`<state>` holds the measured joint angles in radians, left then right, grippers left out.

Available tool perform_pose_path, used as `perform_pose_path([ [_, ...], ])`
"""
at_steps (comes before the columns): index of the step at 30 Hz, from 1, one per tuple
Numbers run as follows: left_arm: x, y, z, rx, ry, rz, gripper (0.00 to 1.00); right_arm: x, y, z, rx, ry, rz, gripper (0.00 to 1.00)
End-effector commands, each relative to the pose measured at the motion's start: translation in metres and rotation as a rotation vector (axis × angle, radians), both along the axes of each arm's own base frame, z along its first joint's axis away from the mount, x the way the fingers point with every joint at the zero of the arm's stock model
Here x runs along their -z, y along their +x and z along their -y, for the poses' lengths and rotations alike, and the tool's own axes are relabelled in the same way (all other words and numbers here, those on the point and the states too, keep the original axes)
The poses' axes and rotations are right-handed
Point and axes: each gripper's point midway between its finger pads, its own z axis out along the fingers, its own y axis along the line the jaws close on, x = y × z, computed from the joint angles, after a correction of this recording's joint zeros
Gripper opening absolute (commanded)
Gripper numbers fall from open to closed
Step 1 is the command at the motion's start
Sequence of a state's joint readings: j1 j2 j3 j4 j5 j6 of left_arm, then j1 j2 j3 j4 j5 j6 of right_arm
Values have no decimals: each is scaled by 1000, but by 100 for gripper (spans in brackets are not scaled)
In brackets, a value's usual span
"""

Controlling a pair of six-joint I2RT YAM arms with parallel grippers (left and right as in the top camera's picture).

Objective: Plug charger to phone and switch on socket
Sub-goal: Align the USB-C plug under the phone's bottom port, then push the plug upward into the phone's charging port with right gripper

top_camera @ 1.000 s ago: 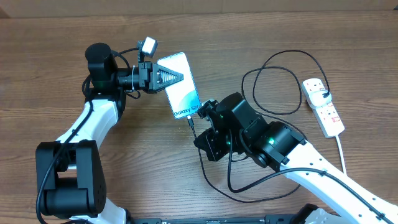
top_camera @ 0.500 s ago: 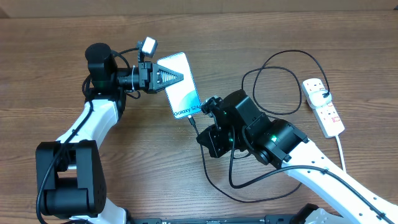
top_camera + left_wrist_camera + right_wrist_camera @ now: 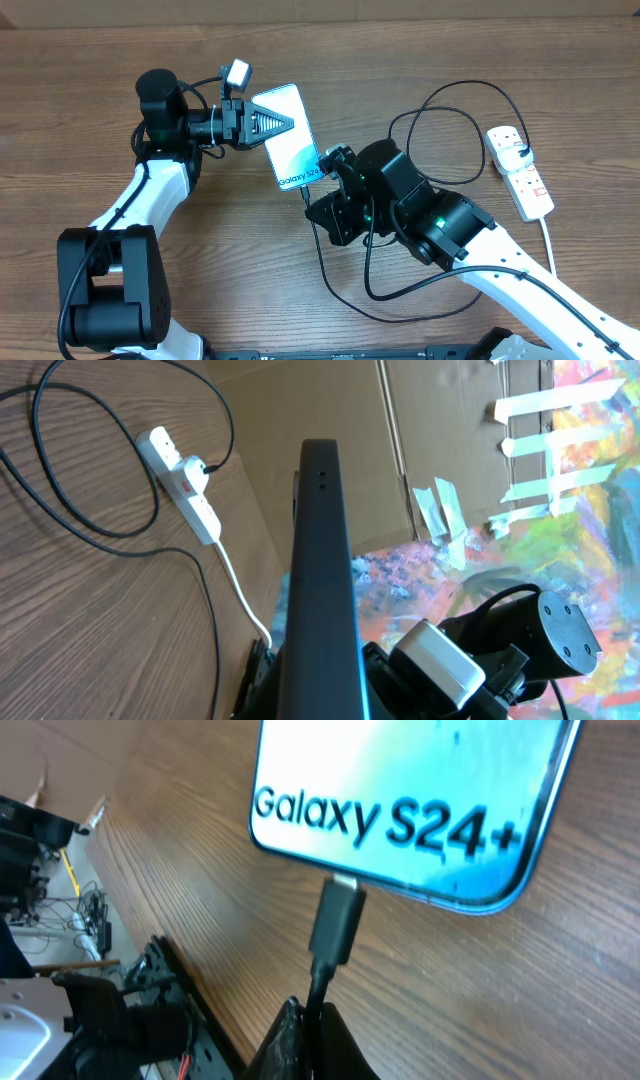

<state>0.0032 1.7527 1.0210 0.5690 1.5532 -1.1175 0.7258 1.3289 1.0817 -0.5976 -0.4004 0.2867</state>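
Observation:
The phone is held tilted above the table, with the "Galaxy S24+" text at its near end. My left gripper is shut on the phone's far end; the left wrist view shows the phone edge-on. My right gripper is shut on the charger cable just behind its black connector. The connector's metal tip touches the phone's bottom edge. In the overhead view the connector sits at the phone's lower end. The socket lies at the right with the charger's black plug in it.
The black cable loops between the socket and my right arm and curls round toward the table's front. The socket's white cord runs toward the front right edge. The left wrist view also shows the socket and cardboard behind it.
My right gripper has shifted slightly left and turned at the phone's lower end, still holding the cable. The left gripper and the phone have not moved.

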Motion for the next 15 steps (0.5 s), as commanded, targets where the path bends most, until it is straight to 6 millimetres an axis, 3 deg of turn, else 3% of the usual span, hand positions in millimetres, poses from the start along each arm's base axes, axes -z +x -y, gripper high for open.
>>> perform_pose_path([
  [1, -6, -5, 2, 31, -4, 17, 4, -16, 11, -5, 9, 46, 56, 4],
  [5, -6, -5, 2, 31, -4, 17, 4, -9, 19, 4, 62, -6, 76, 7],
  [12, -6, -5, 1, 30, -4, 36, 4, -3, 16, 8, 66, -33, 55, 32],
  [15, -6, -5, 1, 30, -4, 36, 4, 0, 13, 10, 68, -46, 37, 36],
])
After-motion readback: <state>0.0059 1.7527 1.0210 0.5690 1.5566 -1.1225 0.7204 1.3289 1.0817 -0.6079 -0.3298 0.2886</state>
